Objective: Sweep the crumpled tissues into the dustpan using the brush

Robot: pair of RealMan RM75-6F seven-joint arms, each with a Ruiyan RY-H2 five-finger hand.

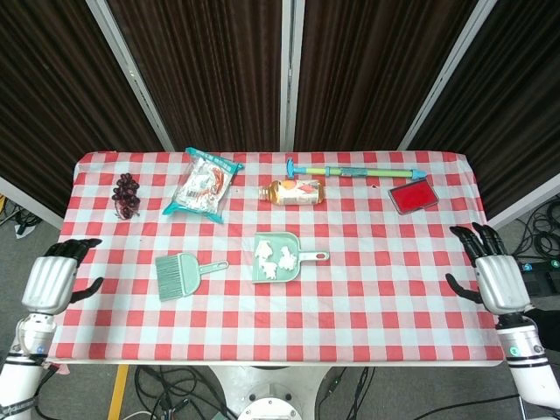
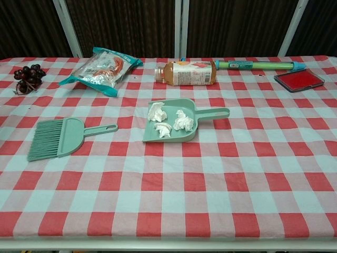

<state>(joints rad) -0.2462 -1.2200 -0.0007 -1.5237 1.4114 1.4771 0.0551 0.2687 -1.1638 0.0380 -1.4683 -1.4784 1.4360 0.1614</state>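
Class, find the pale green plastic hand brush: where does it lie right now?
The pale green plastic hand brush lies flat on the checked tablecloth, left of the green dustpan in both views, untouched by either hand.

A small pale-green plastic dustpan [image 2: 174, 125] lies flat on the red-and-white checked surface [image 2: 221, 184], its handle pointing right. Three crumpled white tissues [image 2: 168, 121] sit inside it. Well apart to its left lies a matching pale-green hand brush [image 2: 60, 137], flat, bristles fanned leftward, handle aimed toward the dustpan.

Three tissues [image 2: 168, 119], one brush [image 2: 58, 138], one dustpan [image 2: 185, 134]
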